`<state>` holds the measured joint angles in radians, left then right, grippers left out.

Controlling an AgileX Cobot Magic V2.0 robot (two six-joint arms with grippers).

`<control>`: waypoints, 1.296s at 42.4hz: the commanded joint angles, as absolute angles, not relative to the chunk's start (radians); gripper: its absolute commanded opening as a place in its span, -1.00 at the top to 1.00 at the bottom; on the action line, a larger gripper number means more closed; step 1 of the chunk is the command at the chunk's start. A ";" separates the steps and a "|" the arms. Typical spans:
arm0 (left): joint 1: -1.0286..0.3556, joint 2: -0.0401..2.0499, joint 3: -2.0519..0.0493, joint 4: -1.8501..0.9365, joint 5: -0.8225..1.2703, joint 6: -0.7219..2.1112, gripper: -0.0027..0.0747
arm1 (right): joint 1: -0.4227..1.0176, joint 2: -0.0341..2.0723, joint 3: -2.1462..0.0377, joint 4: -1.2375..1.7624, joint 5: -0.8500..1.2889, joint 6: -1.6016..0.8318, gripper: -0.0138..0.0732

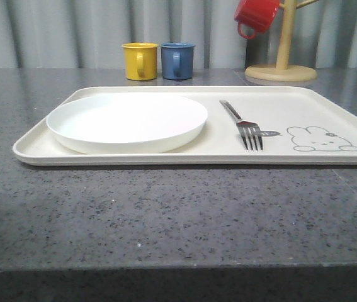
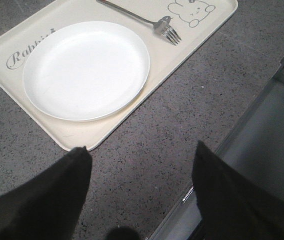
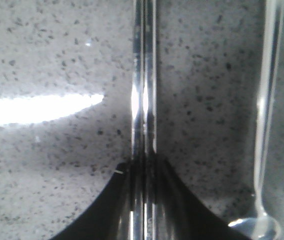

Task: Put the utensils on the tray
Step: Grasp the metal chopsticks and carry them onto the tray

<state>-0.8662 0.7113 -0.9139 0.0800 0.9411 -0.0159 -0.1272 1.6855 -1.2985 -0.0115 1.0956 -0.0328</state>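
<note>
Tray (image 1: 329,100) on grey worktop (image 1: 165,214): held plate (image 1: 126,121) and fork (image 1: 244,126), side by side. Left end effector (image 2: 139,165): released, above bare worktop near the tray's corner. Right end effector (image 3: 143,172): clenched on chopsticks (image 3: 144,80), apparently a pair; spoon (image 3: 267,125) just beside.

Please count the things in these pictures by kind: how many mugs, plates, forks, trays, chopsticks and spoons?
Mugs: 3 (yellow mug, blue mug, red mug)
Plate: 1
Fork: 1
Tray: 1
Chopsticks: 1 pair
Spoon: 1
Total: 8
</note>
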 commanded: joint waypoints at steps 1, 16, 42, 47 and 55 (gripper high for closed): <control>-0.873 0.709 -0.941 0.074 0.879 -0.028 -0.20 | -0.122 1.635 -1.344 0.064 1.121 -0.078 0.58; -0.873 0.709 -0.941 0.074 0.879 -0.028 -0.20 | 0.089 1.575 -1.455 0.301 1.202 -0.111 0.58; -0.873 0.709 -0.941 0.074 0.879 -0.028 -0.20 | 0.195 1.748 -1.455 0.395 1.090 0.096 0.46; -0.873 0.709 -0.941 0.074 0.879 -0.028 -0.20 | 0.195 1.748 -1.457 0.394 1.091 0.096 0.26; -0.873 0.709 -0.941 0.074 0.879 -0.028 -0.20 | 0.195 1.715 -1.460 0.368 1.082 0.064 0.19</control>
